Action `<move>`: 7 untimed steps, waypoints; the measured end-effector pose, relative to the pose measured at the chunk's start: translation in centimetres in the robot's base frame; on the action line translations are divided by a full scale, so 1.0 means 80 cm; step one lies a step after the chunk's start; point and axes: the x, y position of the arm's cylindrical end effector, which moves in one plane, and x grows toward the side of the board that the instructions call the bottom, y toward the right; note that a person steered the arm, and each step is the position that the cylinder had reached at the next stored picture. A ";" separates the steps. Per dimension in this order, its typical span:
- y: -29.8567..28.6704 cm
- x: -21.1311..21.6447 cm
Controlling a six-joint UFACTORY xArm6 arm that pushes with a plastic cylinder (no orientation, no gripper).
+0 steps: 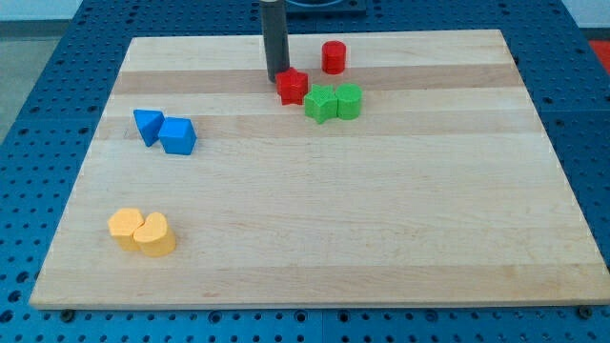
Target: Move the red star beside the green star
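The red star (294, 87) lies near the view's top centre on the wooden board (381, 210). It touches the upper left side of the green star (319, 103). A green cylinder (349, 101) sits against the green star's right side. My tip (277, 76) is at the red star's upper left edge, touching or nearly touching it. The dark rod rises straight up out of the view's top.
A red cylinder (333, 57) stands above and right of the red star. A blue triangle (147, 125) and a blue cube (177, 135) sit at the view's left. Two yellow blocks (141, 232) lie together at the lower left.
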 end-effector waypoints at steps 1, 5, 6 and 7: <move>-0.005 0.005; 0.020 -0.013; 0.033 -0.013; 0.033 -0.012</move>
